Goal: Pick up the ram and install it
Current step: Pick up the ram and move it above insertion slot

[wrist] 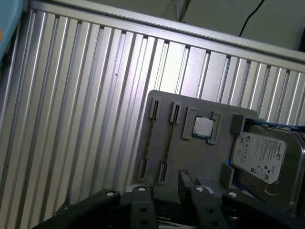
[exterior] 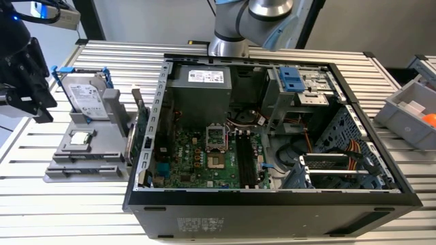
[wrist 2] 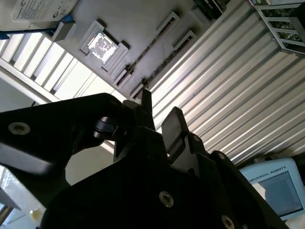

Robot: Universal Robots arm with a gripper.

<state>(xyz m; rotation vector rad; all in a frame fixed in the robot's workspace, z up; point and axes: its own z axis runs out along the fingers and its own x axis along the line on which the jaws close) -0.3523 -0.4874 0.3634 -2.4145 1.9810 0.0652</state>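
My gripper (exterior: 40, 113) hangs at the exterior view's far left, above the table beside the grey parts holder (exterior: 65, 171). Its black fingers (wrist 2: 174, 125) stand apart in both wrist views, open, with nothing between them. Beneath the gripper (wrist: 164, 191) lies the holder (wrist: 190, 157) with two long narrow slots (wrist: 150, 138). I see only thin lines in these slots. The ram is hidden. The open computer case (exterior: 272, 196) lies in the middle, its motherboard memory slots (exterior: 244, 159) facing up.
The holder carries a silver hard drive in a blue frame (exterior: 87, 97) and a processor chip (exterior: 80, 137). A green expansion card (exterior: 140, 138) stands between holder and case. Grey bins (exterior: 409, 109) sit at the exterior view's right. The arm's base (exterior: 228, 46) stands behind the case.
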